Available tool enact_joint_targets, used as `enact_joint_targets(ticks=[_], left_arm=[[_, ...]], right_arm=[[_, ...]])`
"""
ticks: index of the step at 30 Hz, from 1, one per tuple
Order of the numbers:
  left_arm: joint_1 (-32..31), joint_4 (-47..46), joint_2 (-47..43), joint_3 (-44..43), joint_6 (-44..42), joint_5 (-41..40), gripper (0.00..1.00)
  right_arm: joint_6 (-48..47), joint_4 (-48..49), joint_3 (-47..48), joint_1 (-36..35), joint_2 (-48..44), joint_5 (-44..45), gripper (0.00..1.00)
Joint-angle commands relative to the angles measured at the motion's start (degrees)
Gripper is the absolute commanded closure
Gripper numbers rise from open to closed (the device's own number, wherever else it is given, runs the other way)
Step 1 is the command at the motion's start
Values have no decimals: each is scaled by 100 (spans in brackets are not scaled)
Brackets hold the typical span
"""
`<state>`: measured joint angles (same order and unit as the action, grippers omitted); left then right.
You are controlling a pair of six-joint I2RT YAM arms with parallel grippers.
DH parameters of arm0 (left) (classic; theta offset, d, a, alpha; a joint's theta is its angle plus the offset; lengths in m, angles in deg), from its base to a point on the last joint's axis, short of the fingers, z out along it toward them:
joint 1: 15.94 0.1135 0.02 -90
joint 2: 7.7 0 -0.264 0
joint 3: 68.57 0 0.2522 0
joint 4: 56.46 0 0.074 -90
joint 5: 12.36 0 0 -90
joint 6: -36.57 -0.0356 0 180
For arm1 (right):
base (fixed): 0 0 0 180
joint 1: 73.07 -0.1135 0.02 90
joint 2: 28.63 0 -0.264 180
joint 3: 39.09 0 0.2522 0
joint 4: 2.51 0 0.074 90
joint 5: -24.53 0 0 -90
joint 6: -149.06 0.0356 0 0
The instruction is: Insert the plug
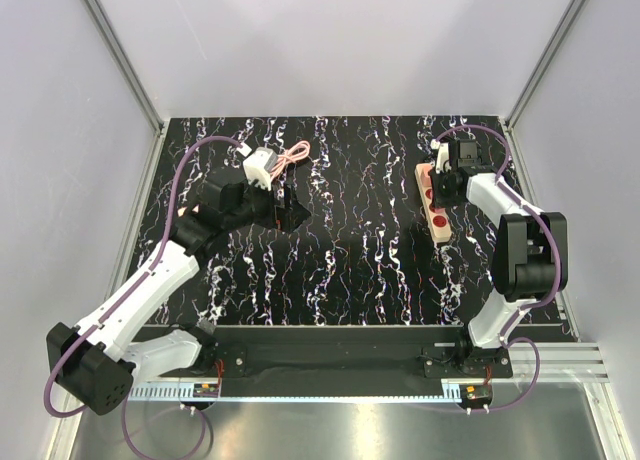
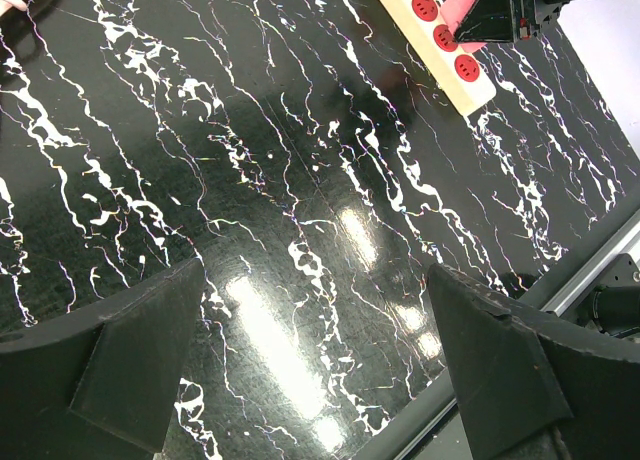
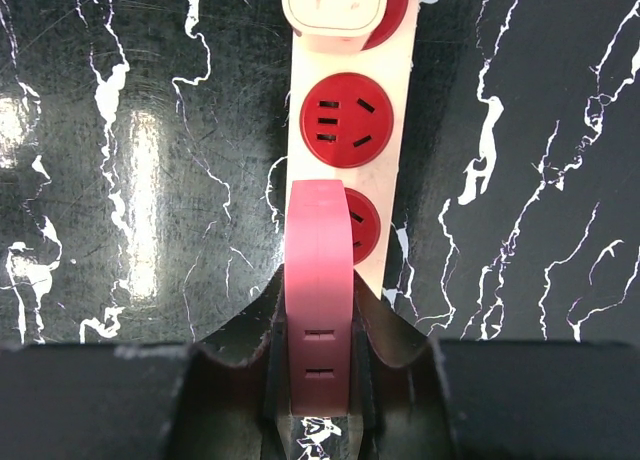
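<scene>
The plug (image 3: pixel 318 280) is a salmon-pink block held edge-on between the fingers of my right gripper (image 3: pixel 318 315), which is shut on it. It hangs just above the beige power strip (image 3: pixel 395 80), over the second-nearest red socket (image 3: pixel 366 228); touching cannot be told. A free red socket (image 3: pixel 347 120) lies beyond it. The left wrist view also shows the strip (image 2: pixel 478 92) and the plug (image 2: pixel 466 0). My left gripper (image 1: pixel 288 208) is open and empty over bare table at the left, far from the strip (image 1: pixel 441 230).
A beige cube (image 3: pixel 335 10) sits in the strip's far socket. A coiled pink cable (image 1: pixel 293 153) lies at the back left, just behind my left gripper. Grey walls enclose the black marbled table (image 1: pixel 360 260).
</scene>
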<state>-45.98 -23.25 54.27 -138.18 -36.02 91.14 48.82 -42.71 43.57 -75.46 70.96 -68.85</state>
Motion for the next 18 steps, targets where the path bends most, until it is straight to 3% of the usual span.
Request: enact_joint_targets(ticks=[1, 18], left_arm=[[25, -274, -133, -57, -89, 65, 1], [95, -283, -133, -66, -62, 92, 1]], right_arm=[[75, -11, 167, 37, 8, 197, 100], [198, -37, 176, 37, 139, 91, 100]])
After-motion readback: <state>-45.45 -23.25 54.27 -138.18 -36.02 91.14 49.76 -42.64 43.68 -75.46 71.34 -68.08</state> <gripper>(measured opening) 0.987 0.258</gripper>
